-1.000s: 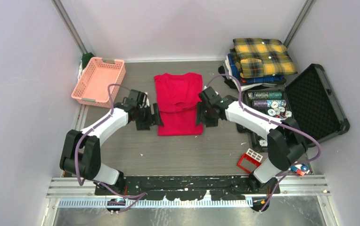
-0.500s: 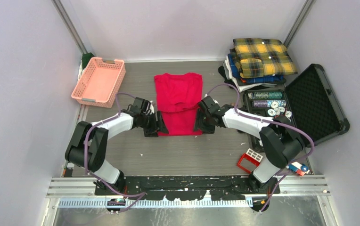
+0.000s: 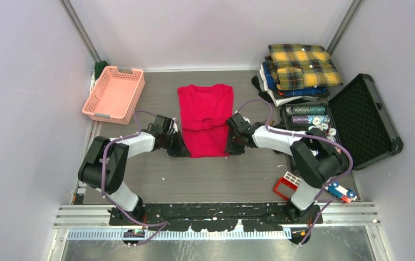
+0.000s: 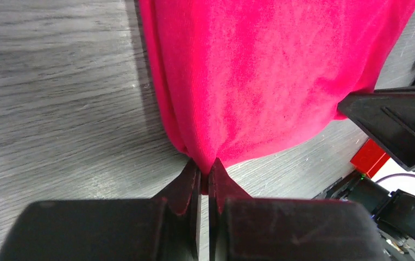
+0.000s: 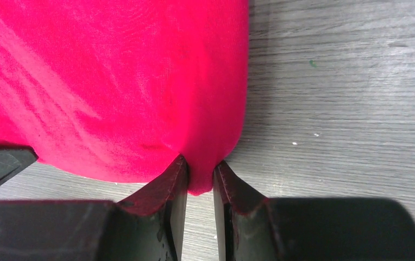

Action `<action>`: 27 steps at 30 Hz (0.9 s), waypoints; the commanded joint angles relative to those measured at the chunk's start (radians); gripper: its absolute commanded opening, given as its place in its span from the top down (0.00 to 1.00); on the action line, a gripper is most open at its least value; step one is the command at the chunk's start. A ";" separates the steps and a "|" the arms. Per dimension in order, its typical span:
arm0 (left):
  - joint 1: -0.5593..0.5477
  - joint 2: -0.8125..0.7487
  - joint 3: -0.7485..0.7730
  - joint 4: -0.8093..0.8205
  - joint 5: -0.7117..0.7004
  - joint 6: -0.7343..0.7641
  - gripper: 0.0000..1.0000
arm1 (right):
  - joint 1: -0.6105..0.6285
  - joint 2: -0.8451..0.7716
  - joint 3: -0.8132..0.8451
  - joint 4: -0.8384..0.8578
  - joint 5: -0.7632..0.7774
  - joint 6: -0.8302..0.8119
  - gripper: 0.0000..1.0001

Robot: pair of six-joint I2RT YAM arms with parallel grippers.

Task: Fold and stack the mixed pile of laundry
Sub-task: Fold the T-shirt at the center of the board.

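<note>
— What did the grippers hold?
— The left gripper, nearly pressed together, pinched the red T-shirt by its near left corner. The right gripper had the near right corner between its part-open fingers. The shirt lay flat mid-table.
— Counts?
— Two grippers and one red T-shirt. Farther back were one pink basket and one yellow-and-black plaid shirt topping the folded stack.

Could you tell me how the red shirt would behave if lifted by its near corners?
Probably floppy: the red shirt bunches where the left hand pinches it and between the right hand's fingers. Thin cloth, likely light; it should sag between them.
</note>
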 commanded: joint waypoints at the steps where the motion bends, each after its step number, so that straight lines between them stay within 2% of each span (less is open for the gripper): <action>1: 0.002 -0.007 -0.015 0.012 -0.026 -0.008 1.00 | -0.001 -0.033 0.006 -0.058 0.057 -0.052 0.73; 6: 0.004 -0.166 -0.003 -0.181 -0.204 0.023 1.00 | 0.000 -0.063 0.130 -0.314 0.211 -0.162 0.75; 8: 0.004 -0.214 -0.020 -0.208 -0.225 0.020 1.00 | 0.002 -0.083 0.139 -0.372 0.240 -0.172 0.71; 10: 0.004 -0.235 -0.044 -0.202 -0.190 0.013 1.00 | 0.002 -0.126 0.111 -0.379 0.225 -0.160 0.65; 14: 0.003 -0.235 -0.110 -0.134 -0.133 -0.028 1.00 | 0.004 -0.215 0.002 -0.292 0.117 -0.094 0.42; 15: 0.003 -0.229 -0.121 -0.121 -0.123 -0.035 1.00 | 0.004 -0.237 -0.032 -0.255 0.096 -0.069 0.39; 22: 0.001 -0.192 -0.139 -0.089 -0.094 -0.044 1.00 | 0.009 -0.295 -0.253 0.131 -0.089 0.125 0.39; 27: 0.001 -0.179 -0.137 -0.083 -0.085 -0.043 1.00 | 0.025 -0.212 -0.282 0.265 -0.110 0.167 0.39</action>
